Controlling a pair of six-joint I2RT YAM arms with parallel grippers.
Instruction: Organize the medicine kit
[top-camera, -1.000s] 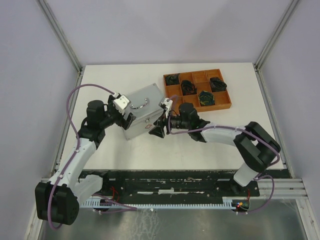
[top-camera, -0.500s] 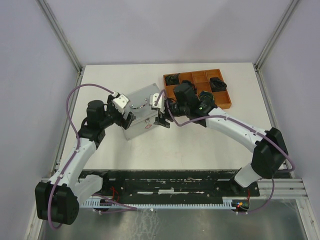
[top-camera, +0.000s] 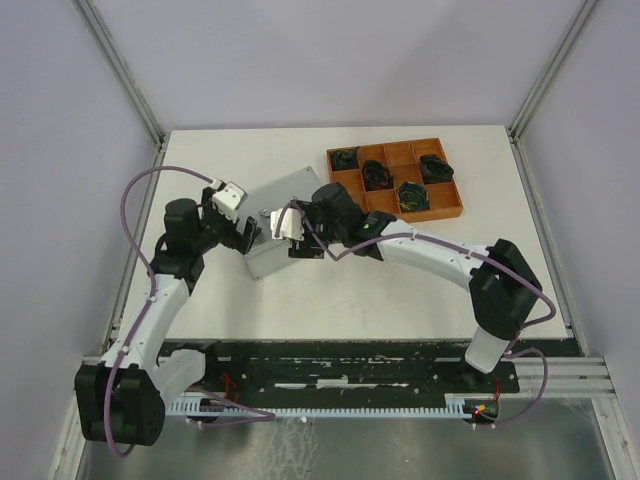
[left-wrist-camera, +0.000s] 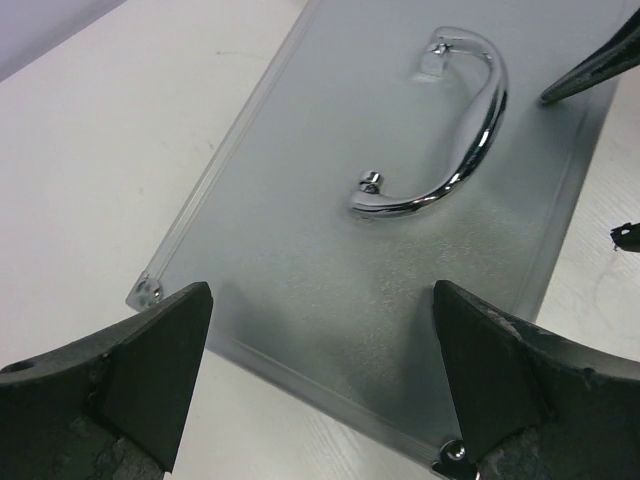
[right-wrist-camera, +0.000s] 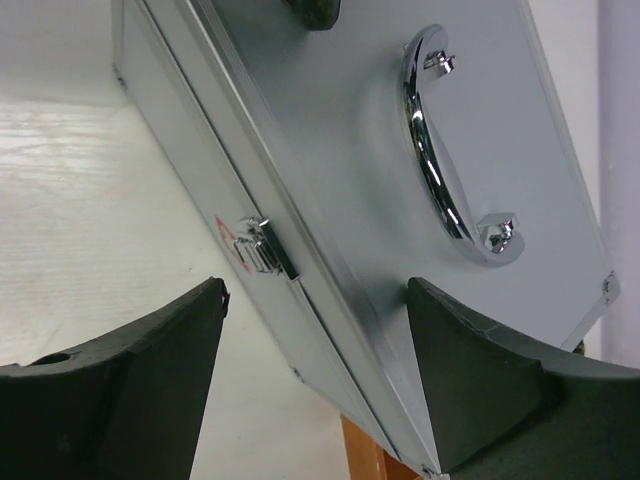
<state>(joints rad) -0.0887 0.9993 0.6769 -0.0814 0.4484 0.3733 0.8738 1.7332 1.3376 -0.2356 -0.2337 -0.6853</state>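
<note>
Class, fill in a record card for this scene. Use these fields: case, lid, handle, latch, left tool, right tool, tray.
case: medicine kit, silver metal, set at an angle on the table
lid: down
handle: chrome, on the lid
latch: on the front face, beside a red mark
left tool: open, over one end of the lid, holding nothing
right tool: open, over the front edge by the latch, holding nothing
tray: wooden tray, beyond the case to the right, dark items in some compartments
</note>
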